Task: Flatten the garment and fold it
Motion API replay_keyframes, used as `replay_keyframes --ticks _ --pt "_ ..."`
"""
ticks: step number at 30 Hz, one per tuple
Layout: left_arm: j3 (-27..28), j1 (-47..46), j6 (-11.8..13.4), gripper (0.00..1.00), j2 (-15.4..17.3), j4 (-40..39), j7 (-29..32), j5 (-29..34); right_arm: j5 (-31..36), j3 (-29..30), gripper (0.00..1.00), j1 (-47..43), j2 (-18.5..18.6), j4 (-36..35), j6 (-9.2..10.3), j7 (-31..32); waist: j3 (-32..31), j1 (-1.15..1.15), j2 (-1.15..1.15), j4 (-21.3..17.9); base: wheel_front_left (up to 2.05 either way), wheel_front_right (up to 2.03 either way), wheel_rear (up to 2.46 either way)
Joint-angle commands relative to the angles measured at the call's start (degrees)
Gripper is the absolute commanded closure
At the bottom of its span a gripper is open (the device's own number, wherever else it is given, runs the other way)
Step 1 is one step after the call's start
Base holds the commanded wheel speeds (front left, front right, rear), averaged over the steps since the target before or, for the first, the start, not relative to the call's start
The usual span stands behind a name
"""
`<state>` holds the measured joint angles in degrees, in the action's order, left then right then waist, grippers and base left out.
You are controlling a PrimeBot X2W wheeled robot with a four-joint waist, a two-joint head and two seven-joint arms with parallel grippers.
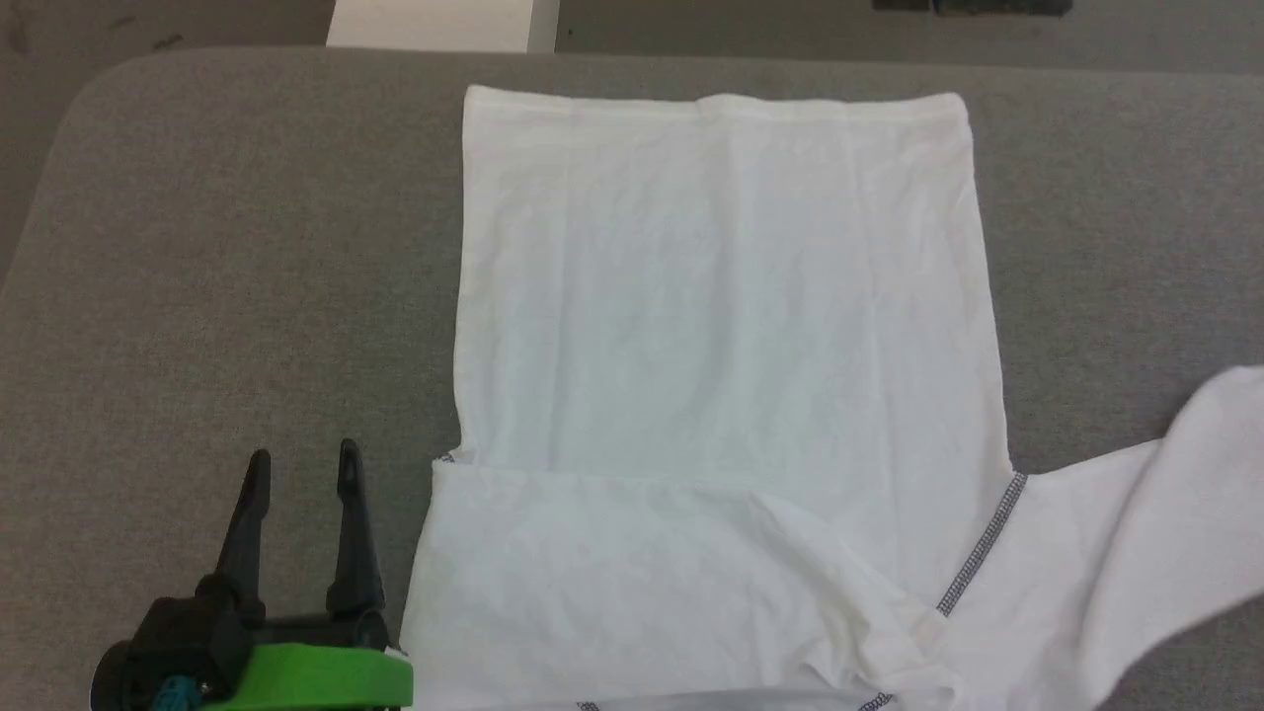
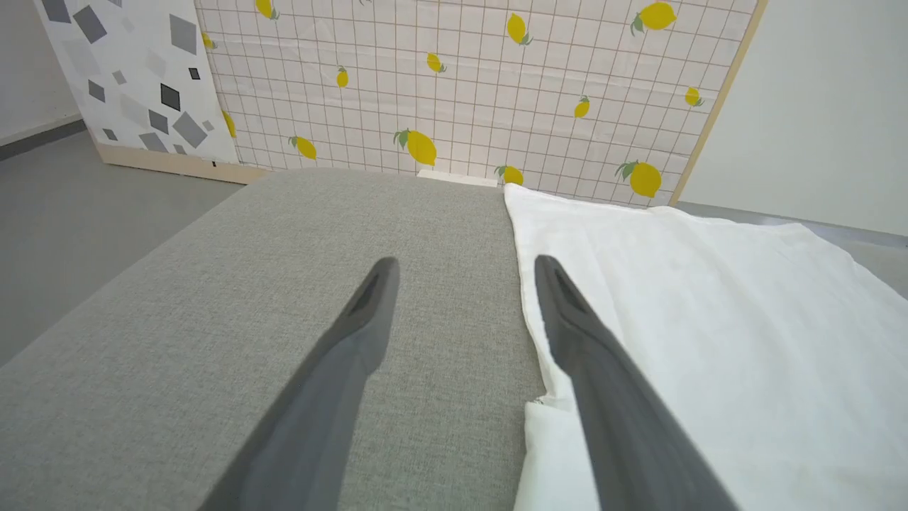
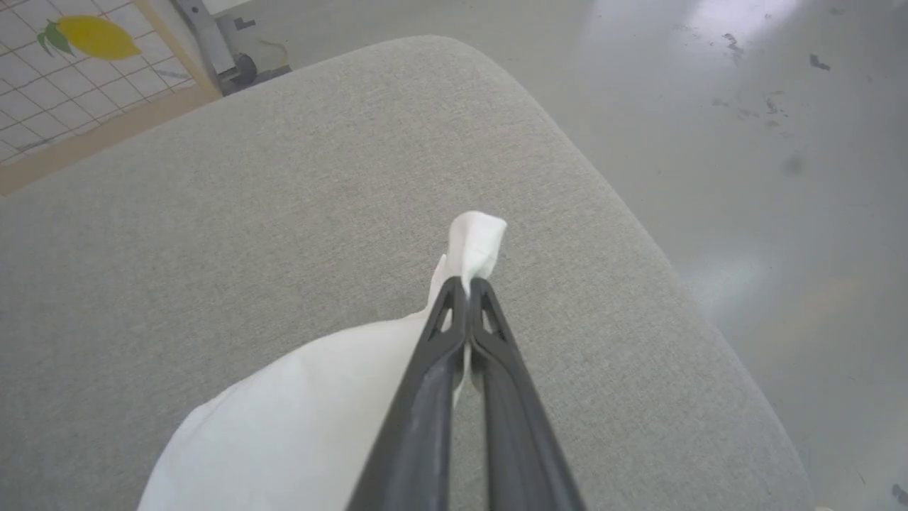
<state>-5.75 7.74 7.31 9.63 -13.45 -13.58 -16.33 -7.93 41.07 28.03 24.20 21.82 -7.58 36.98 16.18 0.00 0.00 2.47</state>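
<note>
white garment (image 1: 721, 296), right gripper (image 3: 468, 282) pinching sleeve (image 3: 479, 238)

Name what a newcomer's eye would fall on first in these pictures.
The big white garment lies flat across the grey padded table, one sleeve trailing off to the right. The right claw is shut on a tip of that white fabric near the table's rounded corner. The left claw stands open over bare grey surface just left of the garment's edge.
</note>
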Motion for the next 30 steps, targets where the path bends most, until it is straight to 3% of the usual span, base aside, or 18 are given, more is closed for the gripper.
replay_keyframes --ticks 1,9,16,22,30 --pt "0.43 1.21 0.43 0.0 0.66 -0.25 0.39 -0.37 0.46 1.83 1.0 -1.98 0.77 0.23 0.09 -0.8 -5.07 0.0 0.0 -1.09 0.0 0.0 0.0" --pt "0.99 5.03 0.92 0.0 1.4 -1.2 1.68 -1.17 1.06 8.05 1.0 -9.38 1.55 0.95 0.09 -2.93 -10.14 0.0 0.0 -1.5 0.0 0.0 0.0" --pt "0.94 6.88 1.17 0.0 1.58 -1.92 2.37 -1.72 0.22 8.27 1.0 -12.36 0.53 0.14 0.09 -3.7 -12.78 0.0 0.0 -1.43 0.0 0.0 0.0" --pt "1.1 7.78 1.55 0.0 1.62 -2.51 2.39 -2.03 -3.21 1.69 1.0 -13.24 0.32 -3.29 0.09 -4.91 -13.48 0.0 0.0 -1.07 0.0 0.0 0.0" --pt "1.35 8.36 2.09 0.0 1.32 -2.7 1.95 -2.48 -12.09 -12.71 1.0 -13.49 -3.1 -17.96 0.09 -5.17 -14.11 0.0 0.0 -0.19 0.0 0.0 0.0"
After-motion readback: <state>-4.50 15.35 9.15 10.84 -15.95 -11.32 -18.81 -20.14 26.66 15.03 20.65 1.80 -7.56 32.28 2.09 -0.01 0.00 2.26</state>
